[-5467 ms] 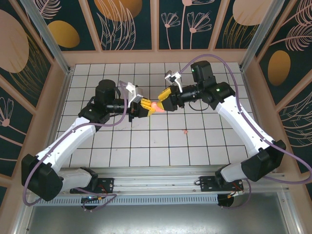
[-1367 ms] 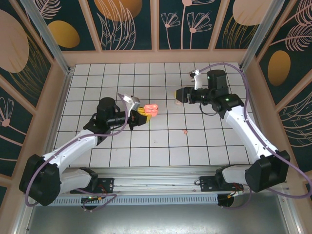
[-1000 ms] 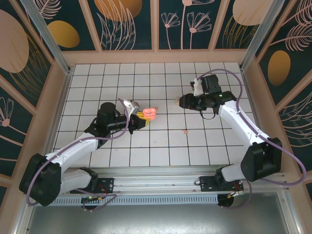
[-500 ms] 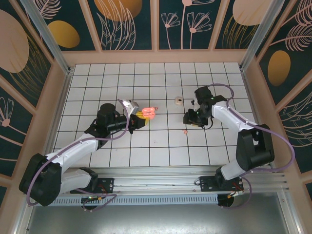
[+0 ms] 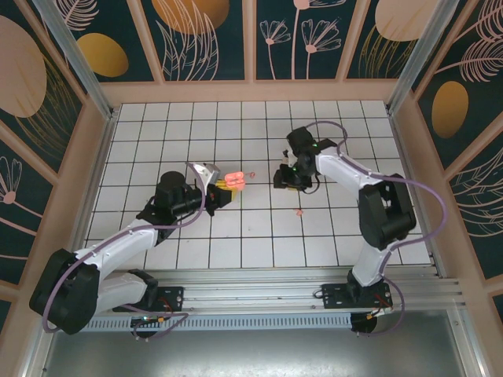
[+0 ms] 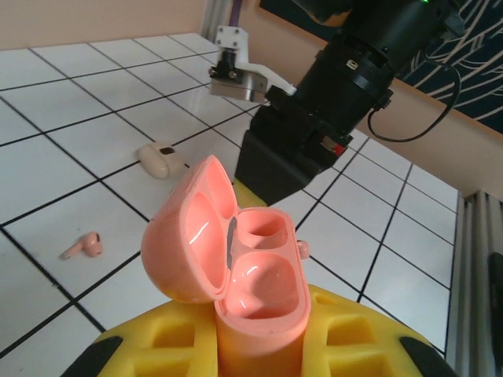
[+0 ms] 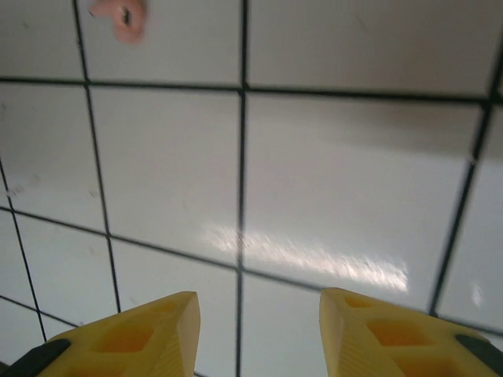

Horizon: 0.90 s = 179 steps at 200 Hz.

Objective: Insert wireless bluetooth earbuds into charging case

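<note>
The right end effector (image 7: 258,310) has swung in from the far tiles and now hangs low over the table (image 7: 354,157), released and empty, a pink earbud (image 7: 124,17) just ahead; the left end effector (image 5: 224,185) keeps grasping the open charging case (image 6: 236,263), ready to receive it

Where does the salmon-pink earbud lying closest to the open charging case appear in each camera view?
top external: salmon-pink earbud on the tiles, just right of the held charging case.
left wrist: lower left, on the tiles left of the case.
right wrist: top left corner, probably the same one.
Shared landmark: the right hand, which faces the earbud.
</note>
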### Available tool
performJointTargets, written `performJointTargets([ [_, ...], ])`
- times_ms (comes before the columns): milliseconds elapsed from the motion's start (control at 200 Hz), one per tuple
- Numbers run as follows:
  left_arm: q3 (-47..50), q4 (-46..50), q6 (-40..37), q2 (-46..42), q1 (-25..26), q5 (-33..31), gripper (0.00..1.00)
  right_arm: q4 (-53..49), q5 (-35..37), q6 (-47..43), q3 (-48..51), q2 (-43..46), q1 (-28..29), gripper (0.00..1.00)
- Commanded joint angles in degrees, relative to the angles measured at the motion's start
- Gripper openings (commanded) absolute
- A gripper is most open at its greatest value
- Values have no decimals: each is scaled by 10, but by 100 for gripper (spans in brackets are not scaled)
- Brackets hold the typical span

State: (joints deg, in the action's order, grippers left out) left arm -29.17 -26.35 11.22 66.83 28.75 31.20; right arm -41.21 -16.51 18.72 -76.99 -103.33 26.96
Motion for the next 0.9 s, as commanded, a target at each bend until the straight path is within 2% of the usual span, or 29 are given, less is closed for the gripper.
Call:
performJointTargets([
  [0, 7, -11, 20, -25, -7, -51, 11, 21, 2, 13, -59, -51, 16, 45],
  [130, 24, -19, 39, -35, -20, -78, 11, 25, 27, 13, -132, -120, 37, 43],
  [410, 22, -8, 47, -29, -43, -85, 10, 38, 74, -2, -232, -215, 70, 37],
  [891, 13, 4, 41, -34, -48, -84, 10, 40, 91, -15, -287, -283, 76, 33],
])
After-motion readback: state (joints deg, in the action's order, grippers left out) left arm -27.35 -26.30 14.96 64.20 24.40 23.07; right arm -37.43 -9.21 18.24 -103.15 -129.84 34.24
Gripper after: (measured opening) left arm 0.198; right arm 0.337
